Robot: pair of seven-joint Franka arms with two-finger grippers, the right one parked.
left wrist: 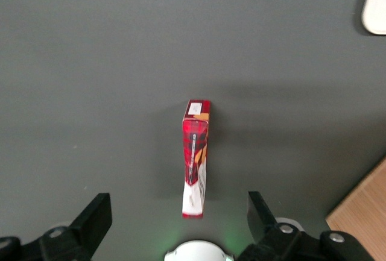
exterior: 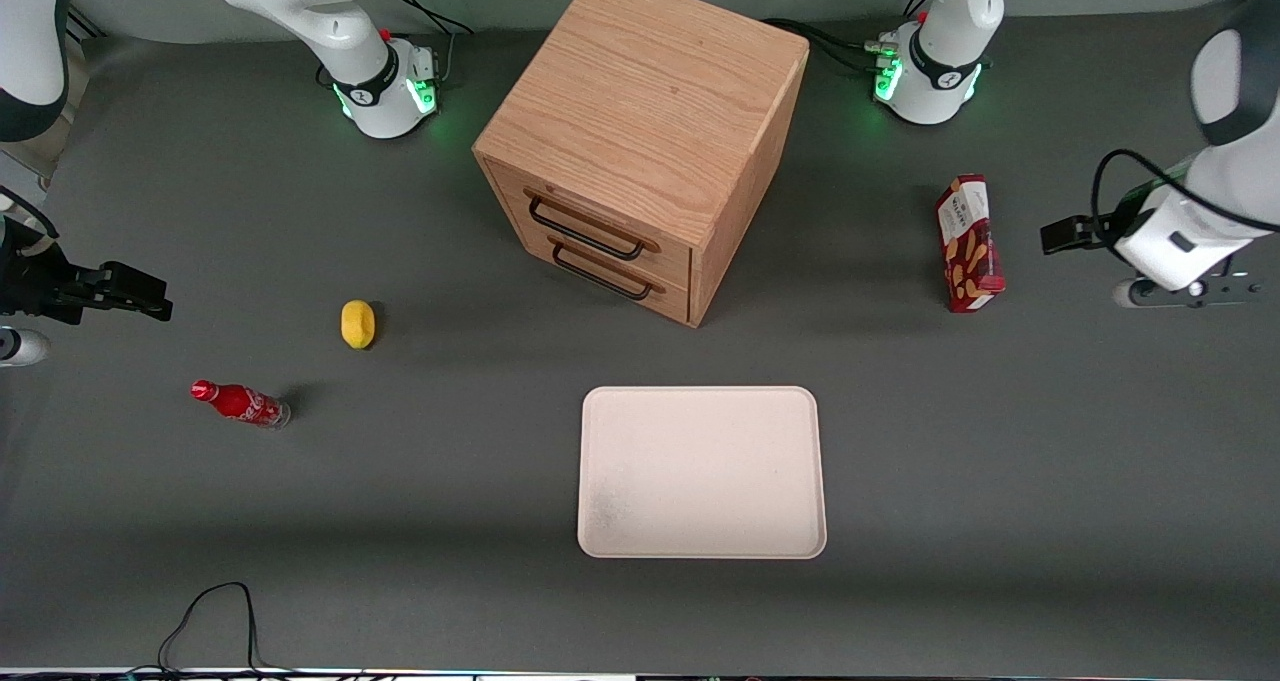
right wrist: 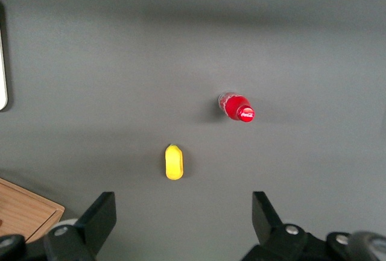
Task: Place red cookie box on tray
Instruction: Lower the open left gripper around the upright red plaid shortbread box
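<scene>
The red cookie box (exterior: 969, 244) stands on its long narrow side on the grey table, beside the wooden cabinet and toward the working arm's end. It also shows in the left wrist view (left wrist: 196, 152), with its white end toward the camera. The cream-white tray (exterior: 702, 471) lies flat, nearer the front camera than the cabinet, with nothing on it; one corner of the tray (left wrist: 377, 5) shows in the wrist view. My left gripper (exterior: 1185, 293) hovers above the table, farther toward the working arm's end than the box. It is open (left wrist: 179, 219) and holds nothing.
A wooden two-drawer cabinet (exterior: 640, 141) stands mid-table, farther from the front camera than the tray; its corner (left wrist: 362, 225) shows in the wrist view. A yellow lemon (exterior: 357, 323) and a small red soda bottle (exterior: 240, 403) lie toward the parked arm's end.
</scene>
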